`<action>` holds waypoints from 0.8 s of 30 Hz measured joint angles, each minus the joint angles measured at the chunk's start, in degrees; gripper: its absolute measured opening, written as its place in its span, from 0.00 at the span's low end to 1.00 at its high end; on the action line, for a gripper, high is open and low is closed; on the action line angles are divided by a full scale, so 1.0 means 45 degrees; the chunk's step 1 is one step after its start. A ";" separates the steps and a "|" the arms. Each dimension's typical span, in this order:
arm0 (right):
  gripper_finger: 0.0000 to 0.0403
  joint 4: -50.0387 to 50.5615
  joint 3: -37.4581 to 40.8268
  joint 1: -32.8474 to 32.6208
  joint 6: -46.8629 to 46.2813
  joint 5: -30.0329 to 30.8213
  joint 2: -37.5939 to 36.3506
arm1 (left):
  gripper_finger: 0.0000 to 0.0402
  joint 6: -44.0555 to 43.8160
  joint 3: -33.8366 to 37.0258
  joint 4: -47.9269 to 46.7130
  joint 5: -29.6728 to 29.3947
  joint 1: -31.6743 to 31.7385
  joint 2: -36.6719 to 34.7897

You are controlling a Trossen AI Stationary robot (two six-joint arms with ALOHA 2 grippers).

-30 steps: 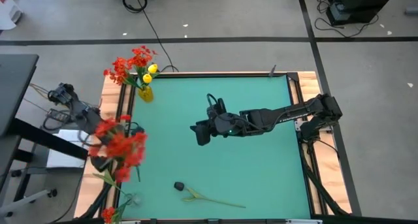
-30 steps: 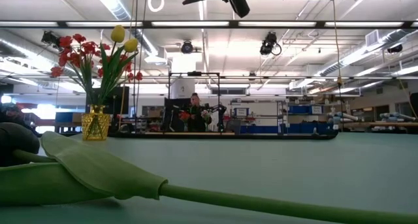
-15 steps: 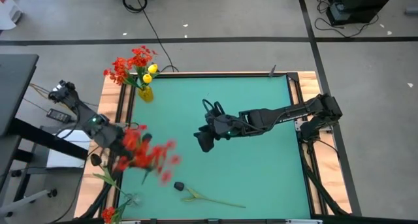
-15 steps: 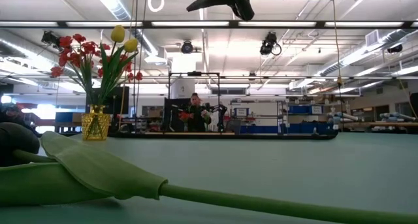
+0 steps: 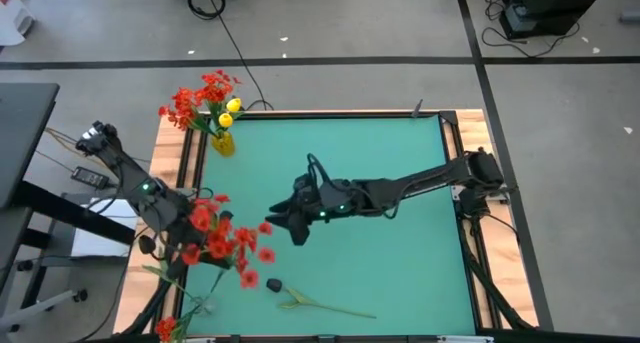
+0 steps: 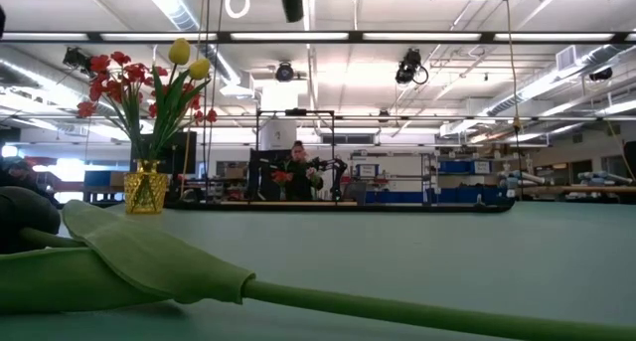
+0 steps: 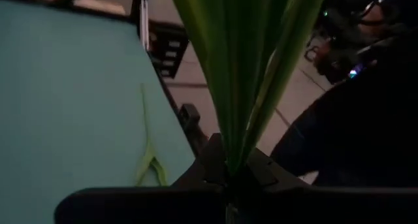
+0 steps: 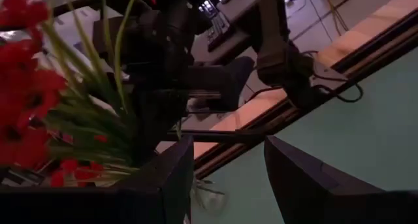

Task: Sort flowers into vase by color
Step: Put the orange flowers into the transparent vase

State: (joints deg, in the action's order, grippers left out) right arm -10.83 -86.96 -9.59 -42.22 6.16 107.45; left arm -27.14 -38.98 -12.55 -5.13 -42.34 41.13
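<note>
A spray of small red artificial blossoms on green stems (image 5: 222,245) is held clamped in the left gripper (image 5: 176,226) above the green table's (image 5: 400,273) left edge. The right gripper (image 5: 285,223), fingers apart, is held mid-table. The small yellow vase (image 5: 222,142) is seen at the far left corner.

Left arm carrying a red spray, right arm reaching across the mat.

I see my left gripper (image 5: 178,226) clamped on a red spray (image 5: 228,245) over the table's (image 5: 400,273) left side, right gripper (image 5: 282,221) spread nearby; yellow vase (image 5: 223,143) in the far-left corner.
</note>
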 joint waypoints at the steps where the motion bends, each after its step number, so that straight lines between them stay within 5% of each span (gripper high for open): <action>1: 0.48 -0.0244 0.0001 -0.0007 -0.0007 -0.0003 0.0182 | 0.02 -0.0132 0.0000 -0.0055 0.0043 -0.0066 0.0110; 12: 0.45 -0.0124 0.0001 -0.0017 -0.0051 0.0002 0.0435 | 0.02 0.0271 0.0000 0.0561 0.0734 -0.1781 0.0949; 24: 0.45 -0.0013 0.0001 -0.0032 -0.0248 -0.0327 0.0411 | 0.02 0.1648 0.0000 0.0619 -0.0276 -0.2921 0.1433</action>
State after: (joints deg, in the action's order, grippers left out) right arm -10.88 -86.96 -9.74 -43.34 4.69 109.30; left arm -19.73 -38.98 -9.76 -6.38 -55.48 47.58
